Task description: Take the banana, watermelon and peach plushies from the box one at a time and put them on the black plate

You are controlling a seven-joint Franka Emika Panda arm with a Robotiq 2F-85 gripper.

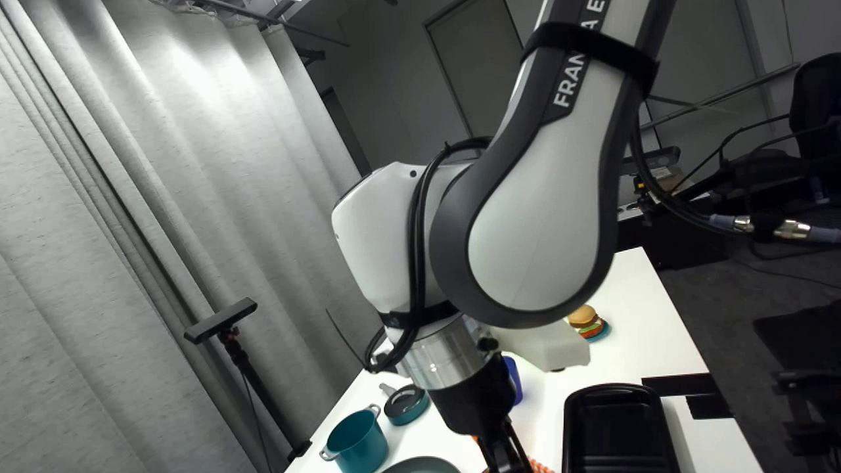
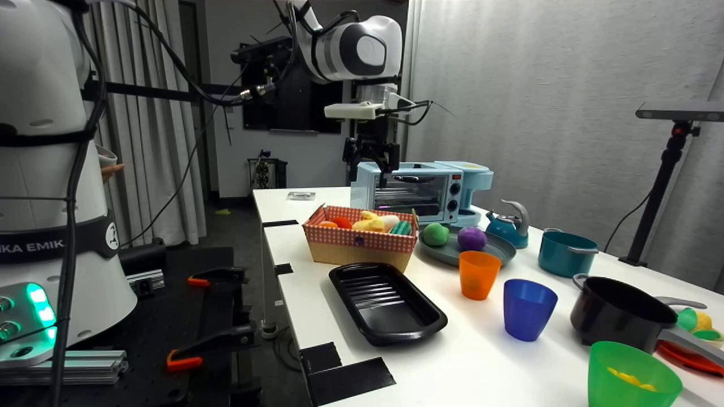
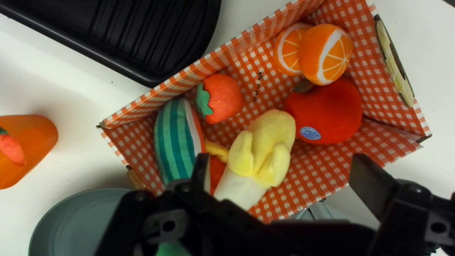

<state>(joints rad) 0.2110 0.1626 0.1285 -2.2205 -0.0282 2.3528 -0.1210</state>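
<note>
We are holding the hand (image 3: pixel 282 172), jaws apart and empty, above the gingham box (image 3: pixel 312 174), presumably leaving room to straddle the peeled banana plushie (image 3: pixel 263 151) below.

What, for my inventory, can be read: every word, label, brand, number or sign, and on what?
"FRAN", "A E": robot arm, split by a black strap.
"KA EMIK": dark band low on that arm, cut by picture edge.
Too blurred to read: round badge beside it; blue label on big red plush; red mark on oven.
</note>
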